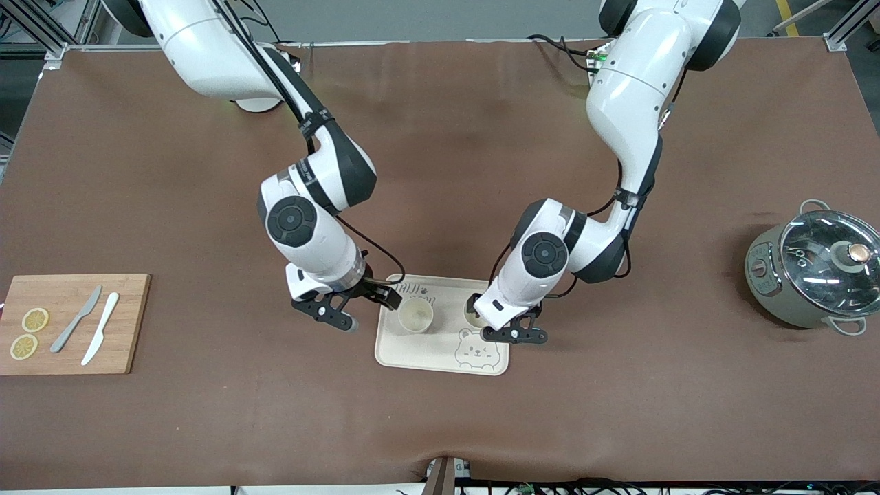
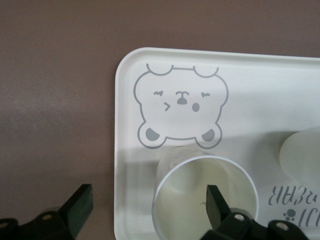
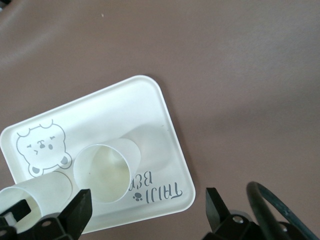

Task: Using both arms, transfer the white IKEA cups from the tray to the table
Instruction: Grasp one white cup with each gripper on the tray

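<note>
Both grippers hang wide open in the front view, holding nothing: the right gripper (image 1: 344, 309) sits high at the tray's (image 1: 440, 357) edge toward the right arm's end of the table, and the left gripper (image 1: 505, 328) sits low at the tray's edge toward the left arm's end. Each arm reaches down from its base, elbow bent, wrist tipped toward the tray. Two white cups stand upright on the tray: one cup (image 1: 416, 315) on the right arm's side, the other cup (image 1: 474, 317) on the left arm's side, partly hidden by the left wrist. A cutting board (image 1: 72, 323) with two knives and lemon slices lies toward the right arm's end, a lidded pot (image 1: 815, 271) toward the left arm's end. From the left wrist view, the left gripper (image 2: 145, 210) is spread wide, one finger (image 2: 215, 202) over the mouth of the nearer cup (image 2: 200, 200) and the other over the bare tablecloth beside the tray (image 2: 280, 90); whether it touches the rim I cannot tell. From the right wrist view, the right gripper (image 3: 147, 210) is equally wide apart, empty, above the tray's (image 3: 125, 100) edge, with a cup (image 3: 105, 170) just off its fingers.
</note>
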Robot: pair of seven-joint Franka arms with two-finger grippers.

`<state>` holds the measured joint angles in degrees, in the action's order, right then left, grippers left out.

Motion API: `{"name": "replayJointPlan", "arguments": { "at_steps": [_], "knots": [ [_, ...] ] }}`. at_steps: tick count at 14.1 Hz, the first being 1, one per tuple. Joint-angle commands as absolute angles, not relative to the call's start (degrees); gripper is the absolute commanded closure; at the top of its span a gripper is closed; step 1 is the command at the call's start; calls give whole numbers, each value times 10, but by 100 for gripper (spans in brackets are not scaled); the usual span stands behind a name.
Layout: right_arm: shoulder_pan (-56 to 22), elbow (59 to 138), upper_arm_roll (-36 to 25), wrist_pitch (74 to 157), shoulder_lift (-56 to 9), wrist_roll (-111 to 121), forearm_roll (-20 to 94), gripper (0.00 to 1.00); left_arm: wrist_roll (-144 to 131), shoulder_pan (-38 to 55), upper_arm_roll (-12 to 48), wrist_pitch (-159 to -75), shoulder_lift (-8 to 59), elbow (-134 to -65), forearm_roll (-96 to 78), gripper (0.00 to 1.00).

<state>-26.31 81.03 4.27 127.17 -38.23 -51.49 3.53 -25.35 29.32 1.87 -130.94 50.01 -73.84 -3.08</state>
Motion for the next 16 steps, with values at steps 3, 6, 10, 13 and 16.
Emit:
{"name": "replayJointPlan", "arguments": {
  "at_steps": [3,6,10,13,16],
  "knots": [
    [-279,794,35,1293,-406,-532,28,0,-272,300,14,-1313,509,-733,-11,0],
    [-285,794,34,1312,-419,-536,25,0,-306,301,14,-1312,508,-732,-21,89],
    [-286,794,34,1325,-430,-536,24,0,-332,302,14,-1306,506,-734,-8,100],
    [-289,794,34,1338,-437,-537,24,0,-336,301,13,-1306,504,-734,-9,100],
    [-289,794,35,1346,-446,-537,25,0,-341,294,7,-1255,476,-737,11,100]
  ]
}}
